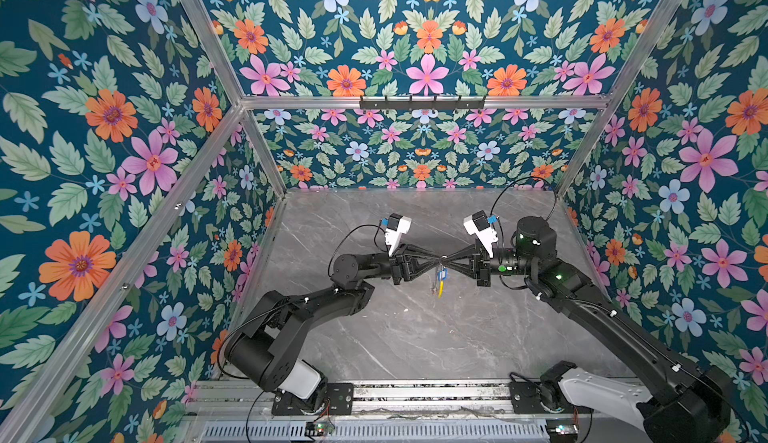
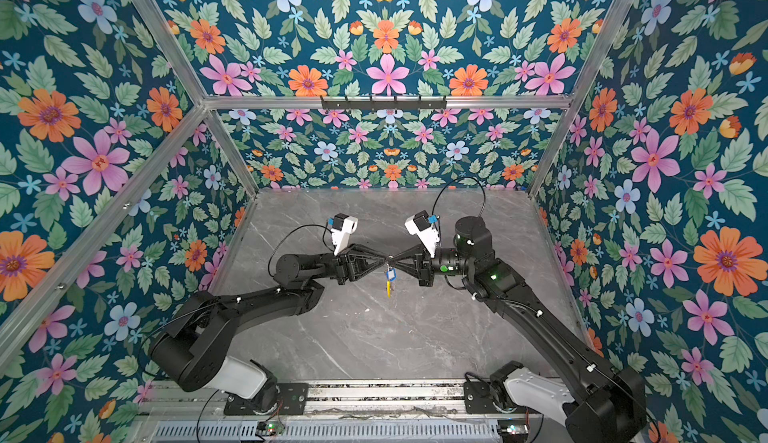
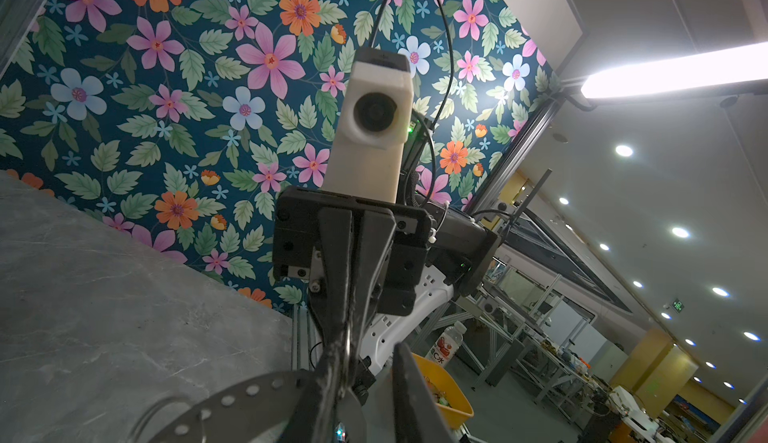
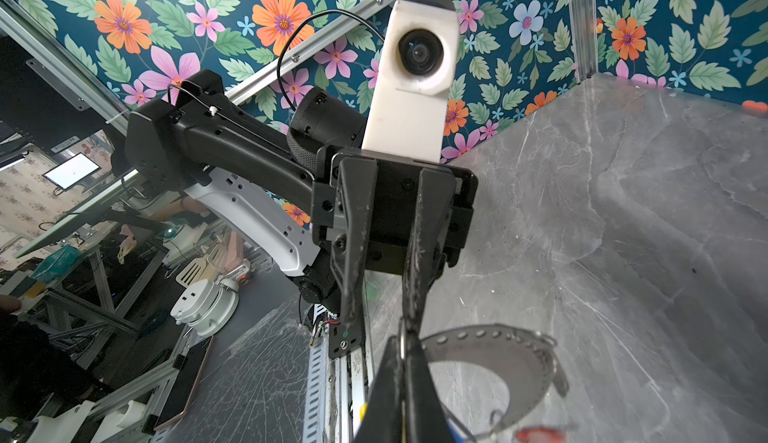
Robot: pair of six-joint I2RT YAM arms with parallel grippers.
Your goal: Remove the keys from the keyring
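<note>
Above the middle of the grey marble table (image 1: 415, 337) my two grippers meet tip to tip in both top views. My right gripper (image 1: 449, 260) (image 4: 403, 362) is shut on a thin silver wire of the keyring (image 4: 402, 341). The ring's yellow sleeve (image 1: 440, 289) (image 2: 388, 289) hangs below. A key's blue tag (image 1: 443, 272) dangles under the tips, and a red tag (image 4: 540, 434) shows blurred. A curved silver band with holes (image 4: 498, 337) hangs with the bunch. My left gripper (image 1: 438, 260) (image 3: 365, 362) has its jaws narrow but apart, and one finger (image 4: 409, 295) touches the wire.
Floral walls close in the table at the back and both sides. A black hook rail (image 1: 422, 102) sits high on the back wall. Aluminium rails (image 1: 415, 391) run along the front edge, carrying both arm bases. Outside the cell stands a yellow bin (image 3: 449, 395).
</note>
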